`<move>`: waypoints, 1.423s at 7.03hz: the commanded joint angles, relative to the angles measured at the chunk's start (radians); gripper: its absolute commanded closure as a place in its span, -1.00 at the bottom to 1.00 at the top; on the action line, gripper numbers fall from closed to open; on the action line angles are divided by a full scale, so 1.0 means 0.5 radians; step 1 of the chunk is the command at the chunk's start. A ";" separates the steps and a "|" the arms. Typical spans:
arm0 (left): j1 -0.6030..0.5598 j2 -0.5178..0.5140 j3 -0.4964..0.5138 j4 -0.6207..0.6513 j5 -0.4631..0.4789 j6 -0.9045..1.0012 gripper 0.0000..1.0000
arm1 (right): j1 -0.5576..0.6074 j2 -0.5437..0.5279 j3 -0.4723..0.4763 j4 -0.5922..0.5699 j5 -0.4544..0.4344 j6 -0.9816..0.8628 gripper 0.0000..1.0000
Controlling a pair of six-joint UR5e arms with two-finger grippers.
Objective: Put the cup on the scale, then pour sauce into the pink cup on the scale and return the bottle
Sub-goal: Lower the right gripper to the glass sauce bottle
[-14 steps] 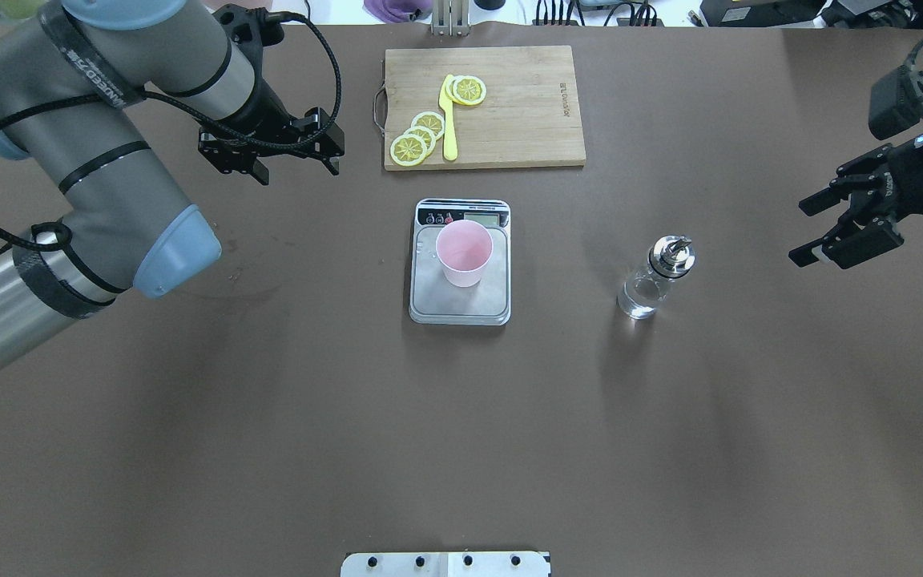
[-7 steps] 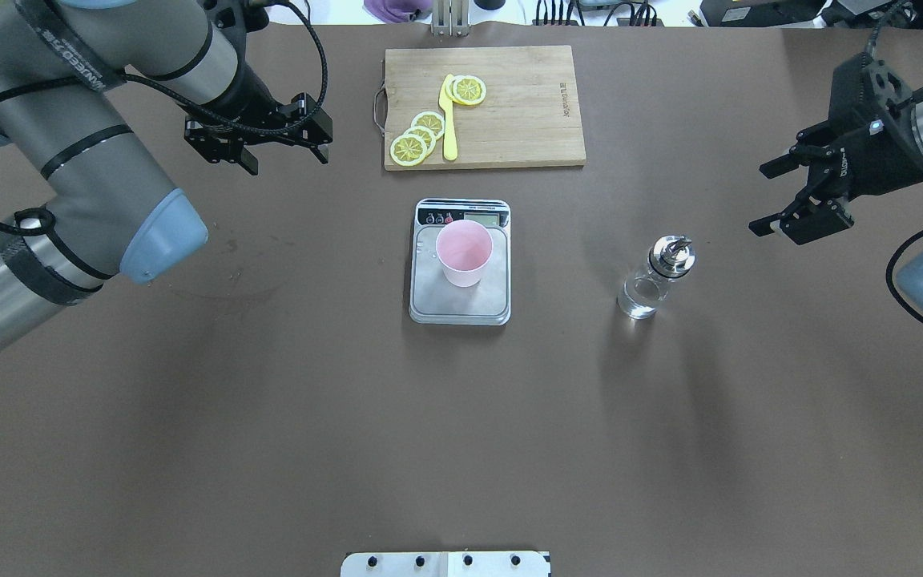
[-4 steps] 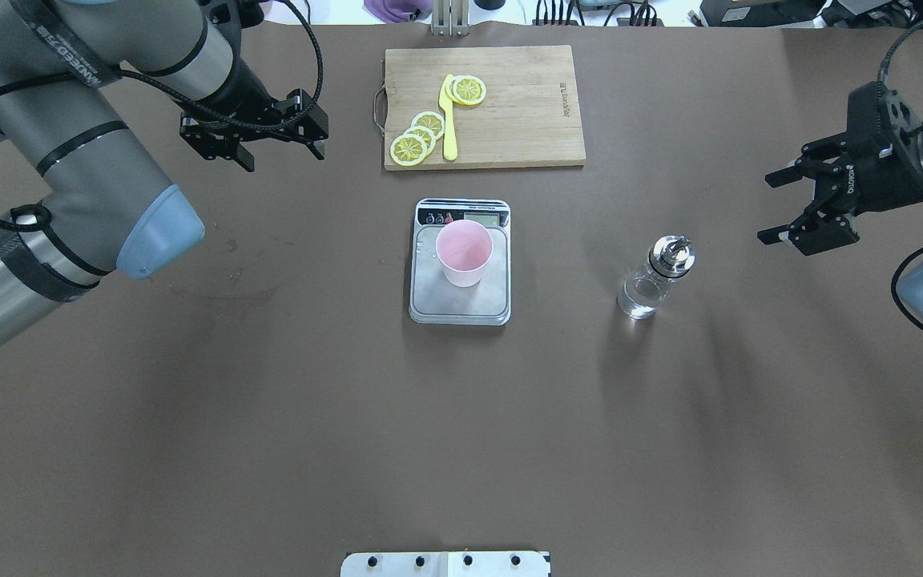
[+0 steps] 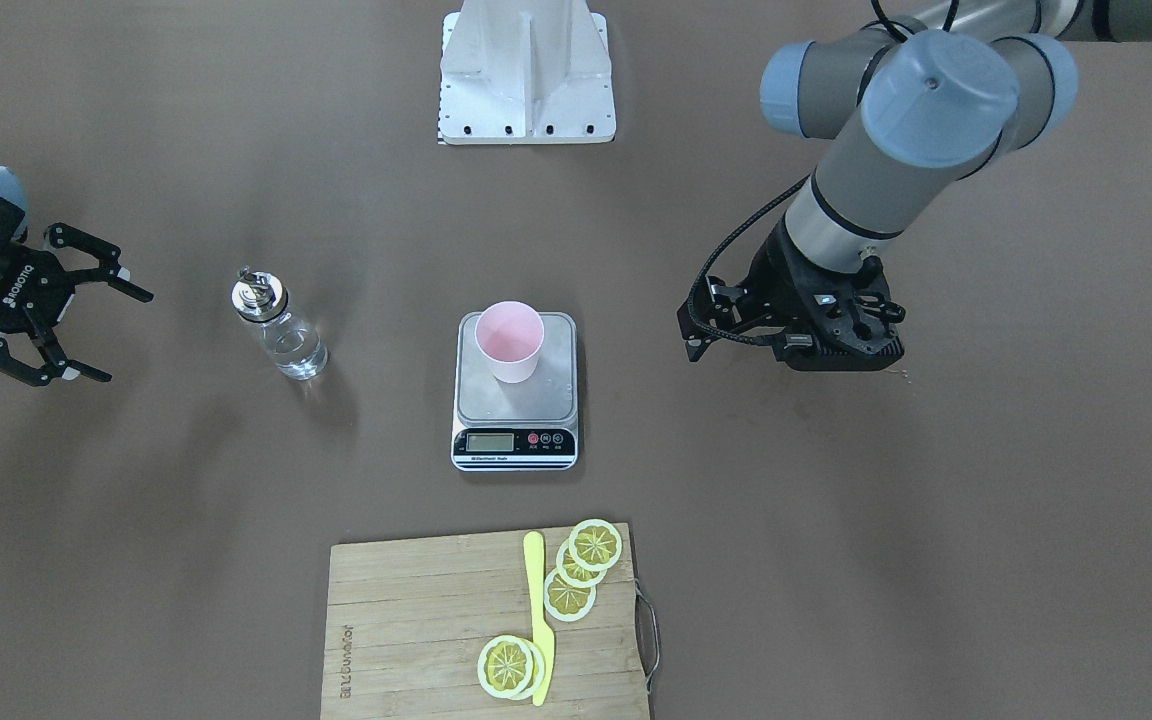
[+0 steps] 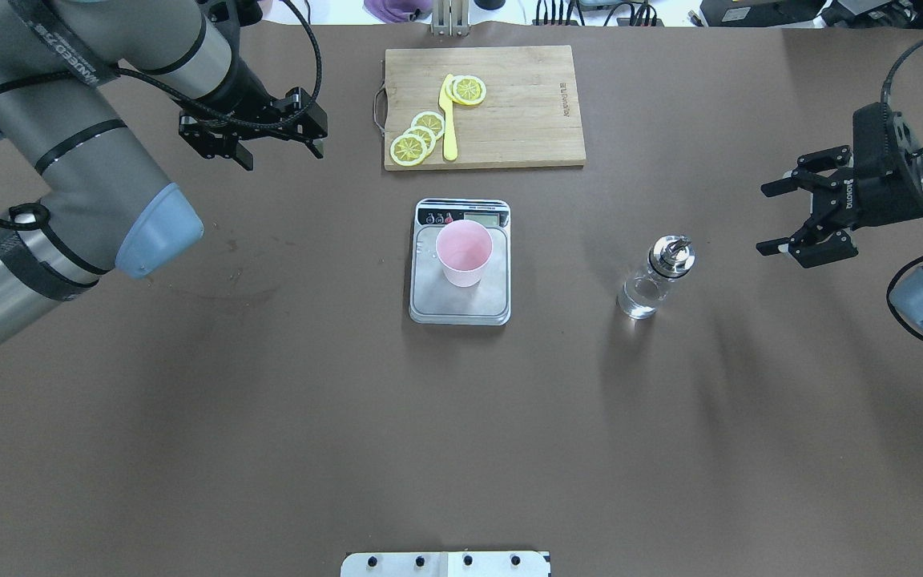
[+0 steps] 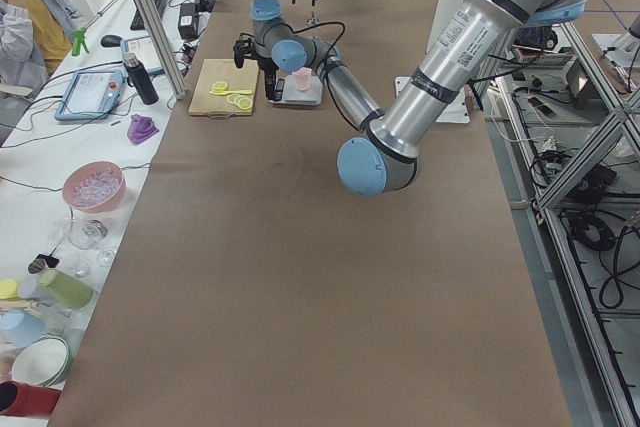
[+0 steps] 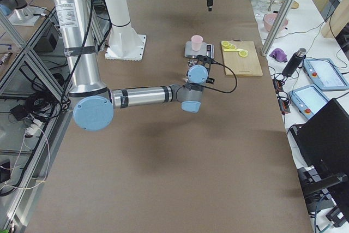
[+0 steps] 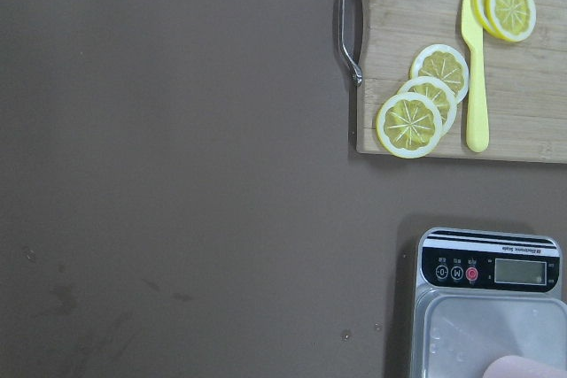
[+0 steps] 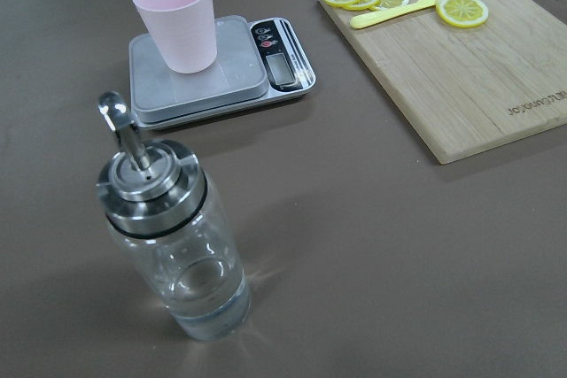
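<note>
Starting on the left of your overhead view, the left gripper hangs over bare table with its fingers spread apart, well away from the scale. The front-facing view shows only the back of its wrist, so judge the opening from overhead. Its wrist camera takes in the wooden cutting board, the lemon slices and the yellow knife, plus the scale's display strip and a sliver of the cup at the bottom edge.

In the middle, the cup stands upright on the scale, near the middle of the platform. The board lies beyond the scale, apart from it.

Further right, the bottle stands upright on the table, between the scale and the right gripper, which is opened wide and faces the bottle without touching it. The right wrist view shows you the sauce in the lower part of the glass, with the cup and scale behind.
</note>
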 commanded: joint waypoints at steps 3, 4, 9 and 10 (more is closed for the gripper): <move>0.000 0.000 0.003 0.000 0.000 0.000 -0.94 | -0.152 0.022 -0.133 0.280 -0.049 0.171 -0.92; 0.000 0.000 0.006 0.000 0.000 0.000 -0.94 | -0.198 0.019 -0.139 0.283 -0.049 0.202 -0.92; 0.000 0.000 0.010 0.000 0.003 0.000 -0.94 | -0.423 0.052 -0.145 0.598 -0.401 0.557 -0.93; 0.000 0.000 0.010 0.000 0.003 -0.006 -0.94 | -0.441 0.059 -0.164 0.629 -0.490 0.564 -0.95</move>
